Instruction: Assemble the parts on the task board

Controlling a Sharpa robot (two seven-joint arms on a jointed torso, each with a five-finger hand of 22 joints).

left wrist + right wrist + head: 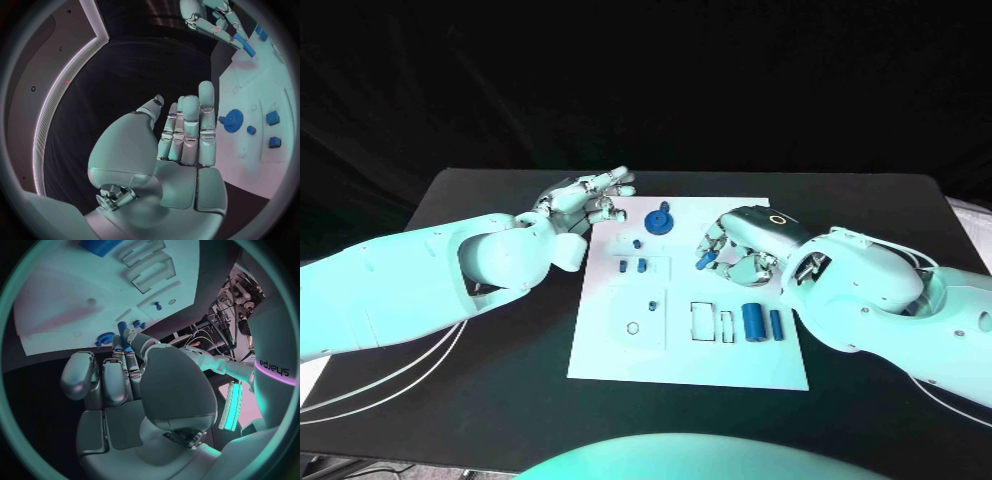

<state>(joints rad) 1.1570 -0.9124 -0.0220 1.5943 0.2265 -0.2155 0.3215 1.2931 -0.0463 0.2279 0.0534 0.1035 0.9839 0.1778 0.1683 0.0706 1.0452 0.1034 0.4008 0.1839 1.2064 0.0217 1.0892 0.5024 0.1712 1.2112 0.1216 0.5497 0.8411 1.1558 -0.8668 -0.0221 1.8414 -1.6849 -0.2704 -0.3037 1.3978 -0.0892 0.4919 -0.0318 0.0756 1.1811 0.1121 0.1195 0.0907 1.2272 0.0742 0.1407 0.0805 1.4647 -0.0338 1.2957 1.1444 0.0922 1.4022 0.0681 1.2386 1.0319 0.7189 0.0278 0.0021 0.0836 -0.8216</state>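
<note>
Right hand (737,247): was poised over the task board (689,360), toward its far right part, fingers curled around a blue peg (124,335). The peg was pinched between thumb and fingers and stood out past the fingertips, as the right wrist view showed.
Left hand (583,203): sat at the board's far left corner, just off its edge, fingers straight and close together, holding nothing. The left wrist view showed the bare palm (181,165) facing inward.
Blue gear (661,219): lay on the board's far middle part, between the two hands and touching neither.
Small blue pieces (633,266): rested left of the right hand, nearer the board's centre.
Two blue cylinders (763,322): lay side by side at the board's right edge, nearer the robot than the right hand.
Empty slots (711,322): stood just left of those cylinders, with a roundish recess (633,327) further left.
Step in hand: judged to be the carrying of the held peg to its seat on the board; most parts were not yet seated.
Next move: would call for aligning the peg upright over its hole, then lowering it straight. Which hole it suited could not be told.
</note>
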